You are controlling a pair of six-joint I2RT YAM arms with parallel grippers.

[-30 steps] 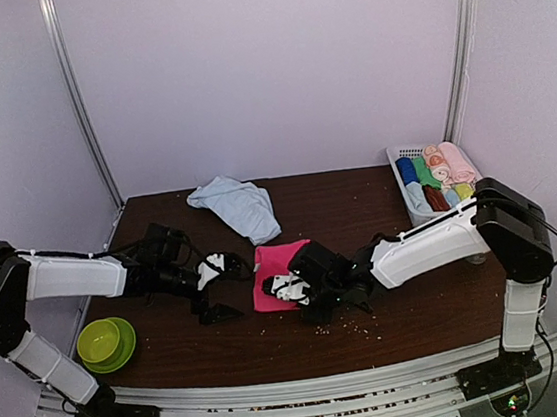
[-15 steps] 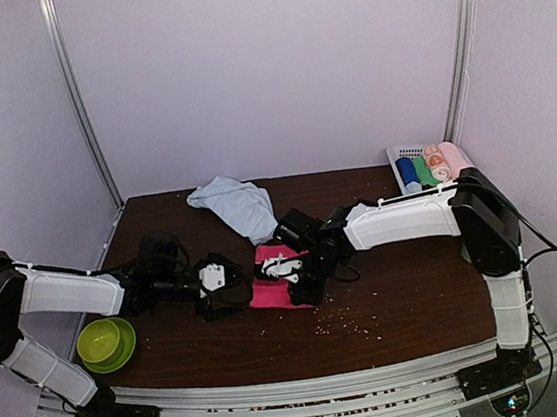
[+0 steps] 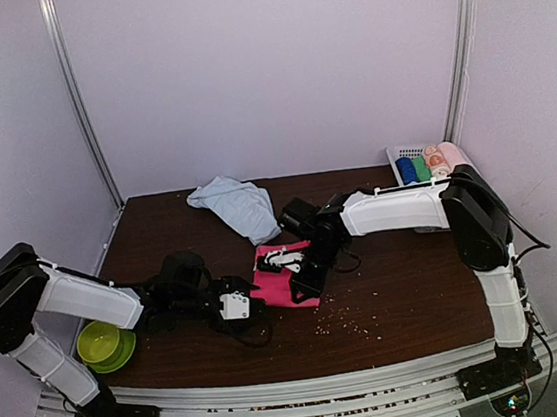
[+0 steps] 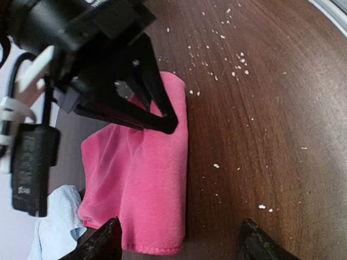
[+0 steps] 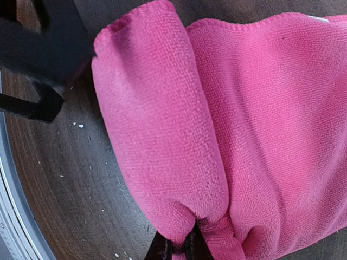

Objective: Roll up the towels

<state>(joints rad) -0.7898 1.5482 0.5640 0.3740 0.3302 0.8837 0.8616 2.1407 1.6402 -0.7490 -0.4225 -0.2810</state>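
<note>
The magenta-pink towel lies mid-table, its front part turned over into a thick roll. My right gripper is shut on a pinch of this pink cloth at the roll's end; from above it sits on the towel. My left gripper stands open at the towel's near end, one fingertip over the cloth, the other over bare wood. The pale light blue towel lies crumpled at the back of the table, untouched.
A white basket of small coloured rolls stands at the back right. A green bowl sits at the front left, close to my left arm. Pale crumbs are scattered on the dark wood right of the towel.
My right gripper has stayed almost in place, shut on the pink towel. My left gripper has moved right to the towel's near end, its jaws narrowing a little.
</note>
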